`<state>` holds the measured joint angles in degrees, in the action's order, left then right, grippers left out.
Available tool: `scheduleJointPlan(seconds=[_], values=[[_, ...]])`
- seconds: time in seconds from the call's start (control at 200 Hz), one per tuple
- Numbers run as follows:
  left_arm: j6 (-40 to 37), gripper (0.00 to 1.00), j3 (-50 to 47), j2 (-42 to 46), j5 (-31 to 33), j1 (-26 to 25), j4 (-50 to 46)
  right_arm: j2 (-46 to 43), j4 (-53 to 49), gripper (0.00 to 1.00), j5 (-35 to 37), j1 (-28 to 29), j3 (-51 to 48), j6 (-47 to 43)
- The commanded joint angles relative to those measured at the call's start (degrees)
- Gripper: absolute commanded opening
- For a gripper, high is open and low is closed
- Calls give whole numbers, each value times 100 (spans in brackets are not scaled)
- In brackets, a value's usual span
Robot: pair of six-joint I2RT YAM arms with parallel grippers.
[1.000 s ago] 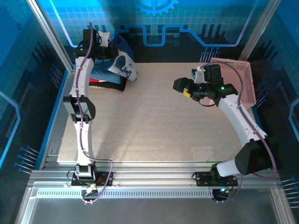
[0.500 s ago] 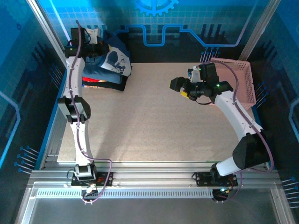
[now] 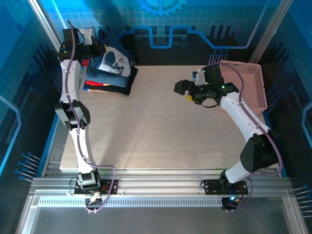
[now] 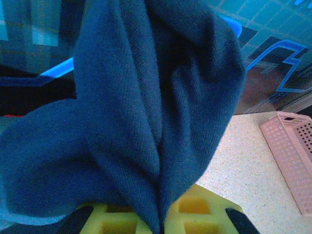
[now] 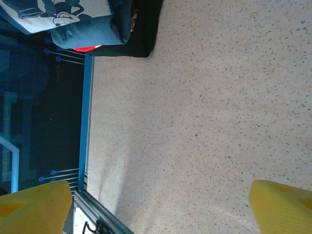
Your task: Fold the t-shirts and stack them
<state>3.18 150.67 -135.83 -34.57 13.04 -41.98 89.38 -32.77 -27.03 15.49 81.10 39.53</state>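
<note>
**A:** Where is the navy t-shirt?

**B:** At the far left corner of the bench, draped over the folded pile with its white print facing up. One end rises to the left tool, which is clenched on it.

**A:** Can you see the grip itself?

**B:** From the left wrist, a thick fold of navy cloth runs down between the two yellow pads and hides only part of them. From above, the arm and the bunched cloth cover the fingertips.

**A:** What lies under it?

**B:** A slate-blue t-shirt, a red t-shirt showing as a thin sliver, and a black t-shirt at the bottom. I cannot tell how neatly each is folded. The navy one covers their tops, and the right wrist view cuts the pile off at its upper edge.

**A:** And the right tool?

**B:** Released, holding nothing. Its yellow fingers sit wide apart at the bottom corners of the wrist view, both cut off by the frame, with bare bench between them. It hangs over the middle of the bench, well apart from the pile.

**A:** Anything else?

**B:** A pink basket at the far right edge, partly hidden behind the right arm. Its inside is not readable. The left wrist view catches one corner of it.
</note>
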Motion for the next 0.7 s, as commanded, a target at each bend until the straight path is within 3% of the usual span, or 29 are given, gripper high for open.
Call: scheduleJointPlan(seconds=[0.0, 0.11, 0.135, 0.215, 0.29, 0.305, 0.315, 0.445, 0.585, 0.695], values=[[164, 0, -129, -126, -286, 252, 409, 211, -9, 95, 57, 114, 271, 106], [336, 0, -269, -333, -331, 476, 647, 415, -100, 95, 83, 206, 498, 113], [431, 5, -325, -389, -331, 547, 735, 468, -133, 95, 83, 220, 561, 115], [769, 54, -544, -558, -331, 776, 1072, 648, -231, 95, 63, 291, 788, 94], [1142, 75, -699, -665, -283, 971, 1299, 783, -386, 95, 127, 352, 1046, 45], [1208, 93, -707, -673, -298, 1006, 1338, 800, -409, 95, 147, 357, 1090, 26], [1246, 98, -713, -677, -310, 1032, 1362, 811, -424, 95, 157, 365, 1116, 15], [1599, 99, -669, -393, 27, 1150, 1468, 798, -540, 96, 195, 366, 1318, -94], [1635, 99, -661, 185, 860, 1238, 1079, 470, -677, 96, 240, 296, 1235, -315], [1762, 99, -1022, 736, 1022, 1289, 931, 11, -769, 96, 257, 102, 924, -512]])
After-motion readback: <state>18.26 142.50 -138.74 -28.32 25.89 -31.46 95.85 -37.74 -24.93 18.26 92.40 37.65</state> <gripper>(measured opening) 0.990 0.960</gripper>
